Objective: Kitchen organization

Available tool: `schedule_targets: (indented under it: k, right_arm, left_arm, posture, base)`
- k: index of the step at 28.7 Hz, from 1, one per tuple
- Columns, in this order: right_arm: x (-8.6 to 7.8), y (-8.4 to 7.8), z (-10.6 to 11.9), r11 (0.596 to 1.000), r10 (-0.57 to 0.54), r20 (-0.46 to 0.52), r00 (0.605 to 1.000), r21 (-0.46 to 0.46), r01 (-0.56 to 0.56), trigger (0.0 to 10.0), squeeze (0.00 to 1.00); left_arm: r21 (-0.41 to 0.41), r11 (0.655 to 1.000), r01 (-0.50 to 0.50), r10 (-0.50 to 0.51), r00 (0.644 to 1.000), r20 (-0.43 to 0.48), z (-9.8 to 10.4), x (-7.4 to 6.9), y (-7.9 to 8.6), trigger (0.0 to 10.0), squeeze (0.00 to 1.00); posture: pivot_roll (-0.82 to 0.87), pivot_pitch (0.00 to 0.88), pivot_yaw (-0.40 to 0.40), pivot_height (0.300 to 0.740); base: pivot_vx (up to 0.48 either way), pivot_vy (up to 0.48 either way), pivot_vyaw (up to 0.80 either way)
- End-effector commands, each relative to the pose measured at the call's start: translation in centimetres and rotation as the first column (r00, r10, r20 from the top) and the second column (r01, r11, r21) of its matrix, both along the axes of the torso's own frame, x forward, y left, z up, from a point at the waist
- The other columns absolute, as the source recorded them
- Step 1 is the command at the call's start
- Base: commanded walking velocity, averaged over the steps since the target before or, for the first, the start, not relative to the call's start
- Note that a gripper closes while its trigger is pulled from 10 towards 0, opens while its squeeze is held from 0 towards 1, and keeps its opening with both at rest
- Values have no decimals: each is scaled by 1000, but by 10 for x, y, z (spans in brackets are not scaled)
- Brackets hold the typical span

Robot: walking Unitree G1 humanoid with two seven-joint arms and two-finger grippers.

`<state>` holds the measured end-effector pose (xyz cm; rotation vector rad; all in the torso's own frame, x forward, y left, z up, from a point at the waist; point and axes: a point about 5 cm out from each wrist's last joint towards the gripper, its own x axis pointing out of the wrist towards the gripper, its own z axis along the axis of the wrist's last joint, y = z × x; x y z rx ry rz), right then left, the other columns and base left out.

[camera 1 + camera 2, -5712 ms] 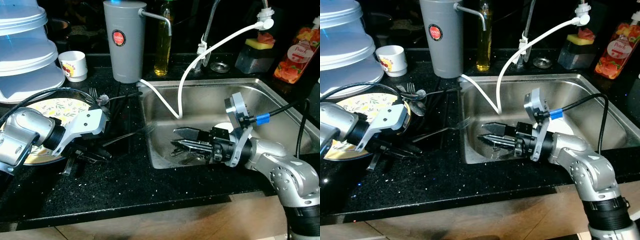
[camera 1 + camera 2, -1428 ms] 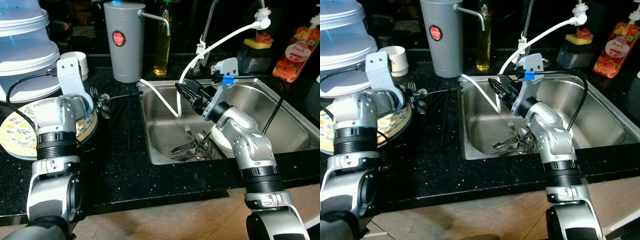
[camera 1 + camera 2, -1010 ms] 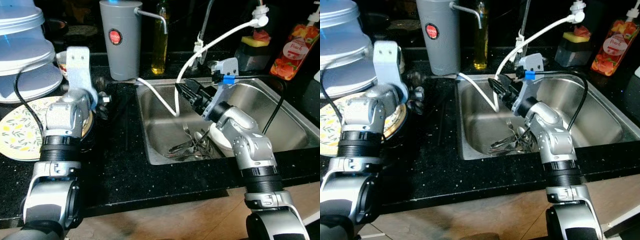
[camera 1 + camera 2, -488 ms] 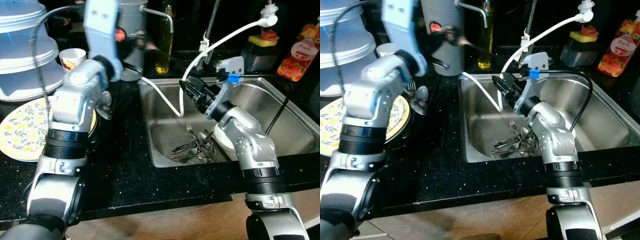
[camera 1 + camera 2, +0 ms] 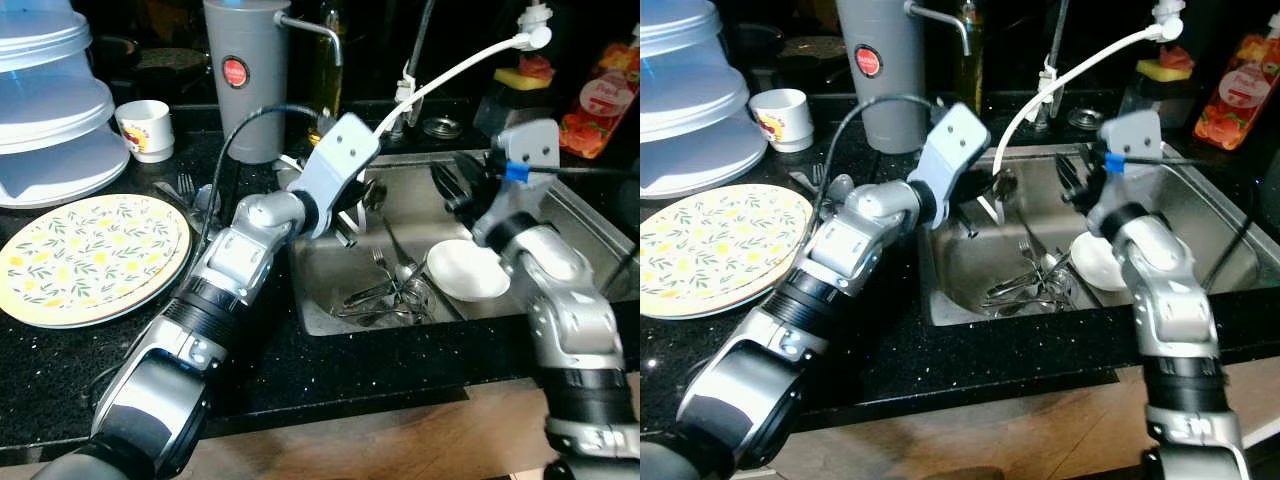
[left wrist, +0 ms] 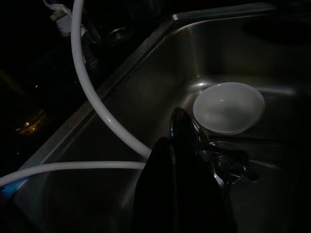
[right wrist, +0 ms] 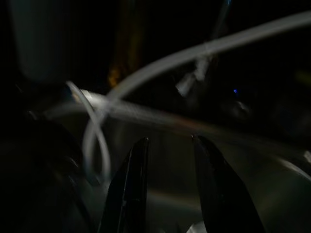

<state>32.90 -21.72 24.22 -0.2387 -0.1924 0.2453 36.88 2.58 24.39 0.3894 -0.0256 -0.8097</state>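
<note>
One spoon [image 6: 187, 127] is clamped between the closed black fingers of the left claw [image 5: 350, 222], held above the stainless steel sink [image 5: 560, 205] near its left wall. The bowl of the spoon juts past the fingertips, and the left wrist view is dark, so the rest of the handle cannot be made out. Below it, a loose pile of forks and spoons [image 5: 385, 290] lies on the sink bottom, just beside a white bowl [image 5: 468, 270] that sits upright. The right claw [image 5: 1072, 178] hovers over the back of the sink, above the bowl, its two fingers [image 7: 131, 187] apart and holding nothing. A white hose [image 5: 440, 78] loops from the tap area down into the sink. On the black table to the left of the sink lies a yellow floral plate [image 5: 90, 255], with a fork and spoon [image 5: 190, 190] beside it. Behind stand a small white cup [image 5: 143, 128], a grey canister [image 5: 245, 75] and stacked clear containers [image 5: 50, 100].
</note>
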Motion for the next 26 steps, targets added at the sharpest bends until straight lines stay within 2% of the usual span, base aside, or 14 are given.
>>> schedule_targets:
  k: [1,4,7,8,9,10,13,14,15,16,19,21,23,26]
  right_arm:
    - [-3,-12,-23,998,-4,-121,993,-64,-4,10000,0]
    - [-11,-22,-42,991,23,-228,973,-127,-53,10000,0]
    - [-16,-19,-43,980,68,-245,967,-167,-111,10000,0]
    - [-18,-17,-42,972,90,-247,965,-188,-139,10000,0]
    - [-18,-17,-42,972,90,-247,965,-188,-139,10000,0]
    - [-19,-13,-38,965,121,-241,963,-200,-172,10000,0]
    - [-17,-12,-29,965,118,-203,972,-207,-161,10000,0]
    - [-14,-9,-9,982,155,-109,982,-92,-165,10000,0]
    - [-14,-9,-3,984,165,-82,983,-59,-170,10000,0]
    - [-13,-9,8,986,169,-24,985,8,-169,10000,0]
    - [-13,-7,31,977,171,96,981,109,-181,10000,0]
    - [-12,-2,40,969,194,139,971,128,-212,10000,0]
    - [-9,10,43,961,220,159,962,136,-243,10000,0]
    - [-8,26,40,938,285,151,947,160,-308,10000,0]
  left_arm:
    - [20,1000,-23,23,1000,1,-5,3,-7,10000,0]
    - [29,997,-65,65,998,-4,-11,8,-11,10000,0]
    - [0,997,-73,73,997,4,-11,10,-15,10000,35]
    - [-14,998,-68,68,998,11,-10,10,-17,10000,451]
    - [-14,998,-68,68,998,11,-10,10,-17,10000,451]
    - [-73,995,-64,65,998,9,-7,10,-19,10000,1000]
    - [-161,985,-56,63,997,39,3,9,-18,10000,1000]
    - [-295,955,-31,61,994,94,25,7,-15,10000,1000]
    - [-331,943,-23,63,992,109,31,6,-13,10000,1000]
    - [-392,919,-28,88,987,134,42,6,-8,10000,0]
    - [-481,876,-41,137,976,167,60,6,11,10000,0]
    - [-485,873,-55,156,973,170,68,7,28,10000,0]
    - [-429,900,-82,188,960,209,76,5,47,10000,0]
    - [-212,959,-188,232,950,210,65,9,68,10000,0]
  posture:
    - [69,7,12,740]
    - [53,2,12,740]
    - [53,2,12,740]
    - [53,2,12,740]
    - [53,2,12,740]
    - [51,8,8,740]
    - [51,8,8,740]
    - [51,8,8,740]
    - [51,8,8,740]
    - [51,8,8,740]
    - [67,18,0,740]
    - [73,21,-2,740]
    - [88,25,-5,740]
    - [100,30,2,740]
  base:
    - [0,0,0]
    - [0,0,0]
    - [0,0,0]
    - [0,0,0]
    - [0,0,0]
    - [0,0,0]
    - [0,0,0]
    - [0,0,0]
    - [0,0,0]
    - [0,0,0]
    - [0,0,0]
    - [0,0,0]
    - [0,0,0]
    - [0,0,0]
